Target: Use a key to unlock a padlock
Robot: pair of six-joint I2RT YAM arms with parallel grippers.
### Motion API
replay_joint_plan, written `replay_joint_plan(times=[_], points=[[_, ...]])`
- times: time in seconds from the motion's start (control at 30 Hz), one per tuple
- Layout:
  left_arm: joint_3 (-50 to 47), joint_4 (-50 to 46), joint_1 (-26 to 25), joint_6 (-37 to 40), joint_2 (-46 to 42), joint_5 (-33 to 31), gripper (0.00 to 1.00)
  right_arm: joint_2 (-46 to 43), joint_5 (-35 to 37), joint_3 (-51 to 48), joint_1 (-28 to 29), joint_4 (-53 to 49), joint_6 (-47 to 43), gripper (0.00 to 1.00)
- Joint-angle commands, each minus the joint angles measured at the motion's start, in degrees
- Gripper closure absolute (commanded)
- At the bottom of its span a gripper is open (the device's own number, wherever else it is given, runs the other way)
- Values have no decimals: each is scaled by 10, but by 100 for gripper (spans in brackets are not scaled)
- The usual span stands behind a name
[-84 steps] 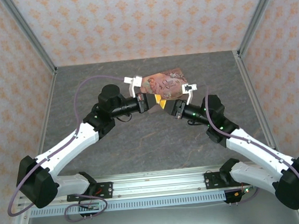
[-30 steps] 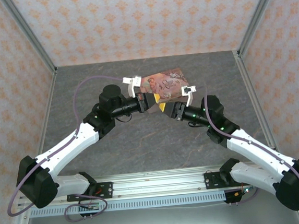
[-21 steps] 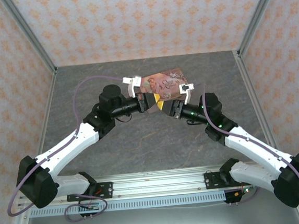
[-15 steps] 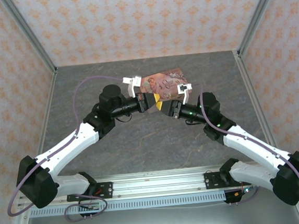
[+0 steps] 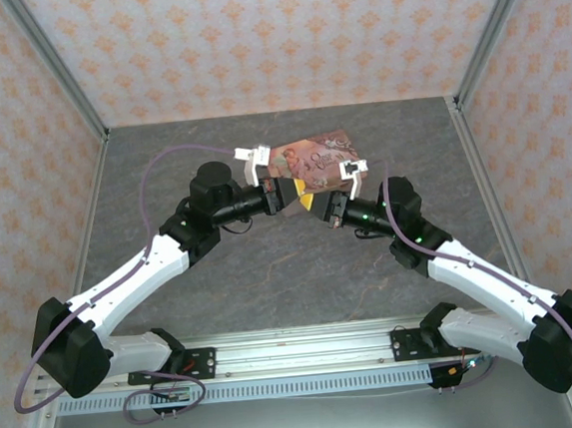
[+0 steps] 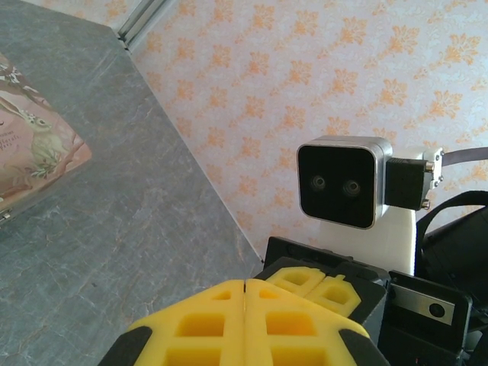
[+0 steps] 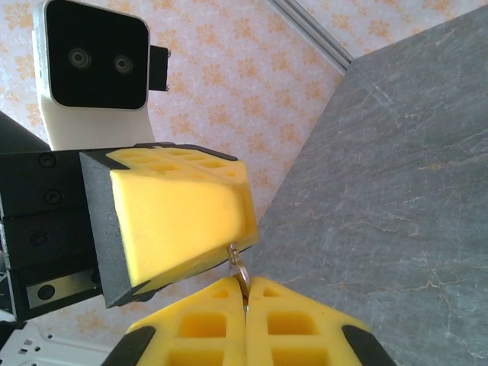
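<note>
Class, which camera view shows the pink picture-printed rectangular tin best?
The top external view: most of the pink picture-printed rectangular tin shows there, its near edge hidden behind the two arms. The left wrist view catches one corner, printed with a rabbit, at its left edge.

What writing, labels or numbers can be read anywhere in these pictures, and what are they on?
No text here can be quoted as it reads.
Lid of the pink tin, top view: curly printed lettering among the pictures, too small to read.
The same tin in the left wrist view: what may be small print beside the rabbit picture, too blurred to read.
Nothing else carries legible words or numbers.
</note>
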Motion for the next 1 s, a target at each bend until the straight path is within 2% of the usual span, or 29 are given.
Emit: replay_joint_plan(times=[0.0, 0.03, 0.13, 0.2, 0.37, 0.5, 0.67, 0.97], points=[[16, -7, -3, 11, -5, -13, 98, -17, 10, 14, 3, -4, -18, 98], [15, -10, -2, 13, -6, -18, 91, -19, 14, 14, 3, -13, -21, 98], [19, -28, 2, 21, -12, -34, 78, -23, 26, 12, 2, -40, -32, 100], [18, -38, 8, 24, -19, -47, 64, -29, 38, 12, 2, -65, -44, 100], [24, -91, 23, 44, -14, -93, 42, -52, 125, 37, 2, -230, -111, 100], [53, -127, 22, 78, 34, -118, 37, -76, 236, 66, 2, -372, -150, 100], [134, -134, 22, 95, 146, -107, 34, -117, 359, 91, 2, -497, -155, 100], [385, -201, -9, 144, 399, -68, 34, -210, 419, 79, 2, -532, -114, 100]])
